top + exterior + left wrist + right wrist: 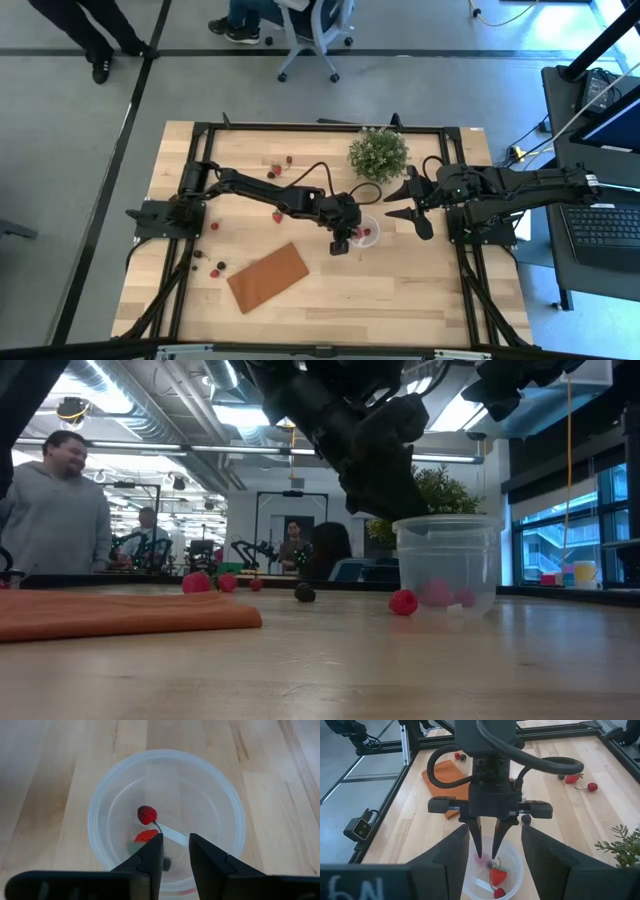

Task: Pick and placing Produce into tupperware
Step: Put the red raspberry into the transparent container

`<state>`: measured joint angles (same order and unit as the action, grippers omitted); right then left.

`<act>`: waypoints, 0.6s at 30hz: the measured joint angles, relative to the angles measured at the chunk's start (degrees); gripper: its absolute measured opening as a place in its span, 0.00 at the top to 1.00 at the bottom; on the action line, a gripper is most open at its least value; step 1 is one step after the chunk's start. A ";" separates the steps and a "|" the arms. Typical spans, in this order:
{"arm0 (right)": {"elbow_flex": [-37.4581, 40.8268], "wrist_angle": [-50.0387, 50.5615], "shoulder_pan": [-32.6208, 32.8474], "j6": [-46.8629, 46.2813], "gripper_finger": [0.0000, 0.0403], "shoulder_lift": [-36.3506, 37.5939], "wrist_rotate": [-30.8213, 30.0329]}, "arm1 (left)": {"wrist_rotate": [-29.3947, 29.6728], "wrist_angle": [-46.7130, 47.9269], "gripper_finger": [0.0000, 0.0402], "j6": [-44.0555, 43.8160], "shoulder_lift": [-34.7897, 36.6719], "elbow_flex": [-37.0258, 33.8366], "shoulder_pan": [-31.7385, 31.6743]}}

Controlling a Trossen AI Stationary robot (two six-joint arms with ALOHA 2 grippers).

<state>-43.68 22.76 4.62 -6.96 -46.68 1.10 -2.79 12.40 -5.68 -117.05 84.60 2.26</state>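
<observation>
**Friend:** Can you read any words from where you sit?

**Me:** Only a bit. In my right wrist view there are white marks on the dark casing at the edge, something like "6N" (I can't be sure of it). I can read no other label.

**Friend:** Where is the cup?

**Me:** The cup sits on the table, between the two arms, near the plant. My left gripper hangs right over it, fingers pointing down into the top, a small gap between them, nothing held.

**Friend:** What is inside?

**Me:** The left wrist view looks straight down in. I see a red berry with a thin stem, and a red strawberry piece beside it. From above I can see some red in the cup, partly hidden by my left gripper.

**Friend:** And low down?

**Me:** That view shows one red piece on the table just beside the cup, and a dark berry farther off.

**Friend:** The other arm?

**Me:** The right gripper waits near the cup, fingers partly open. More fruit lies near the brown board.
</observation>
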 joint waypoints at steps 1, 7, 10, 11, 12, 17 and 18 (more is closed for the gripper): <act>0.00 0.00 0.00 0.00 0.54 0.00 0.00 | -0.01 -0.37 0.76 -0.17 0.00 0.00 0.00; 0.00 0.00 0.00 -0.02 0.54 0.00 0.00 | 0.58 -0.47 0.66 0.17 2.02 0.00 -0.07; 0.00 0.32 0.02 -0.02 0.54 0.02 0.00 | 3.67 1.52 0.62 0.25 5.99 0.00 -0.12; 0.00 0.67 0.00 -0.02 0.54 0.01 0.00 | 5.45 2.92 0.61 0.27 7.54 0.00 0.01; 0.00 1.01 0.00 0.00 0.54 0.02 0.00 | 7.12 4.92 0.60 0.29 8.95 0.00 0.14; 0.00 1.10 0.00 0.67 0.54 0.00 0.00 | 12.28 14.10 0.54 -0.89 14.14 0.02 1.23; 0.00 1.17 0.00 1.16 0.54 0.00 0.00 | 13.02 16.21 0.53 -2.00 14.65 0.02 1.57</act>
<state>-43.68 23.93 4.62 -5.80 -46.68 1.10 10.23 28.62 -7.68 -102.40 84.62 3.83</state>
